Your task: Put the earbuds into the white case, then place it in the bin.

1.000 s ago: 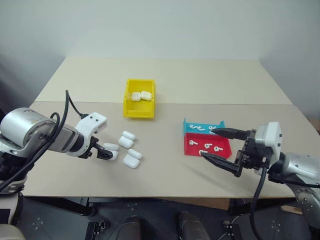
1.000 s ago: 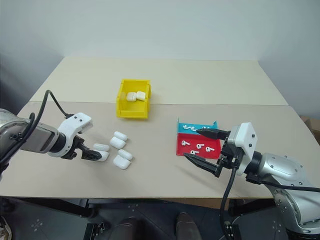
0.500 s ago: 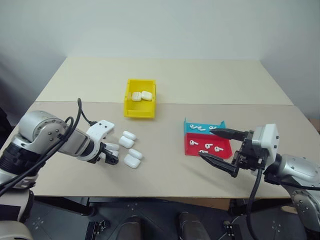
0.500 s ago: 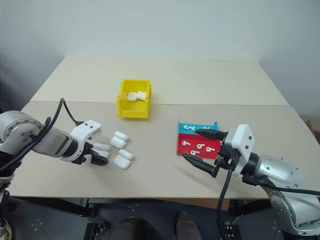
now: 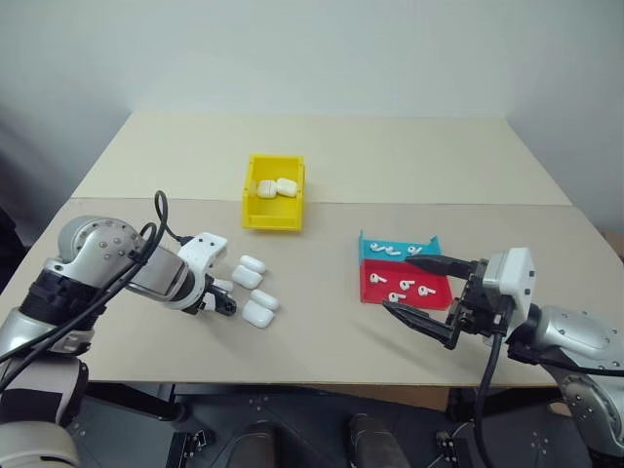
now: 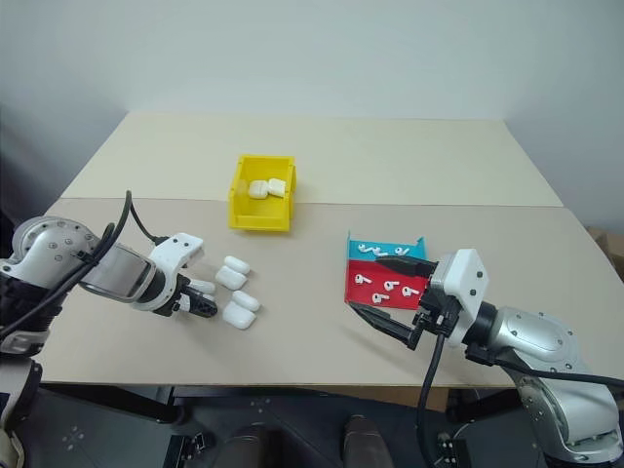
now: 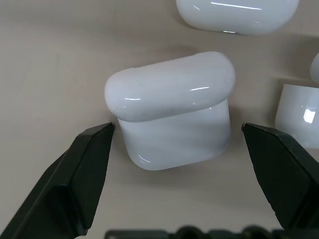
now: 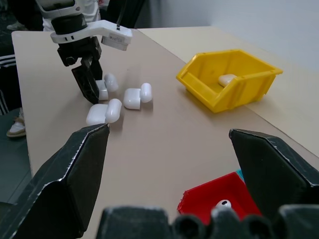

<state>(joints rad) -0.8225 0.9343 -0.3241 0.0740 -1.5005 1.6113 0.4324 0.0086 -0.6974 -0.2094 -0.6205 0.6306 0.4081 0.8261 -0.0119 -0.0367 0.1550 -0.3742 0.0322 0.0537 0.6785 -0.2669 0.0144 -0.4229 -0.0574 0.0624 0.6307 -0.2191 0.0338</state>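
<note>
Jaws of our left gripper (image 7: 177, 144) stand wide, empty, straddling the white case (image 7: 172, 107), its long axis spanning the gap. Neighbouring cases (image 5: 252, 277) crowd close, perhaps touching. Further right sit the bin (image 5: 272, 192), earbuds (image 5: 408, 288), and our right gripper (image 5: 421, 288), also open, empty.
</note>
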